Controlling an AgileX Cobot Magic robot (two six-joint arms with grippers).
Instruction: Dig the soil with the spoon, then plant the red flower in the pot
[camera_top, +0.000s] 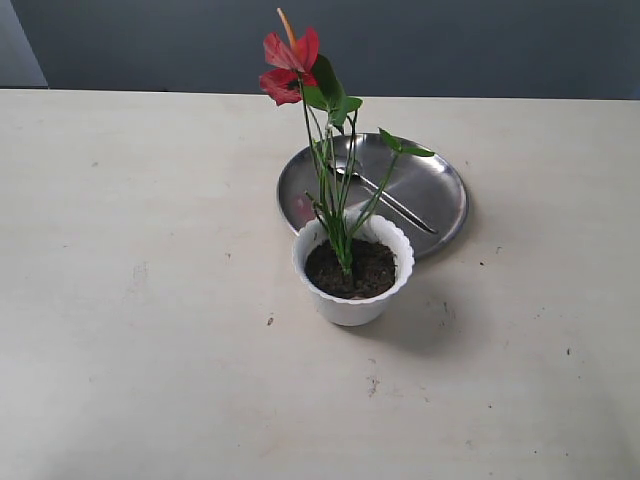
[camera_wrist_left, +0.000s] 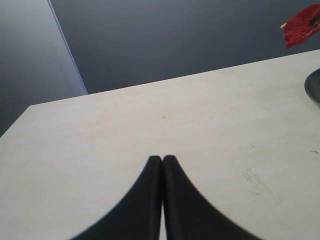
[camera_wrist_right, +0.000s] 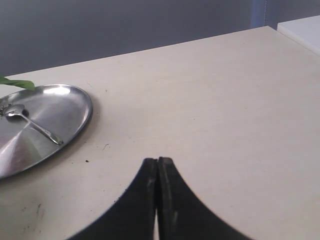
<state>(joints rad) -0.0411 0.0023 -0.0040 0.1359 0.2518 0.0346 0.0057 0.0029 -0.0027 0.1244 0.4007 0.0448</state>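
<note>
Red flower (camera_top: 291, 66) upright in soil (camera_top: 351, 269), pot (camera_top: 353, 302); spoon (camera_top: 385, 196) on plate (camera_top: 440, 190), ahead of right gripper (camera_wrist_right: 158, 161); both grippers pinched closed, empty, left gripper (camera_wrist_left: 162, 158) too.

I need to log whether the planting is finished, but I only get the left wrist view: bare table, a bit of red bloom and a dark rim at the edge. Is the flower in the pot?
Observer: Yes. In the exterior view the red flower stands upright with its stems in the soil of the white pot.
Operator: Where is the spoon?
Observer: The spoon lies on the steel plate behind the pot, with nothing gripping it.
Operator: And the right gripper?
Observer: The right gripper has its jaws shut and empty, over bare table beside the plate.
</note>
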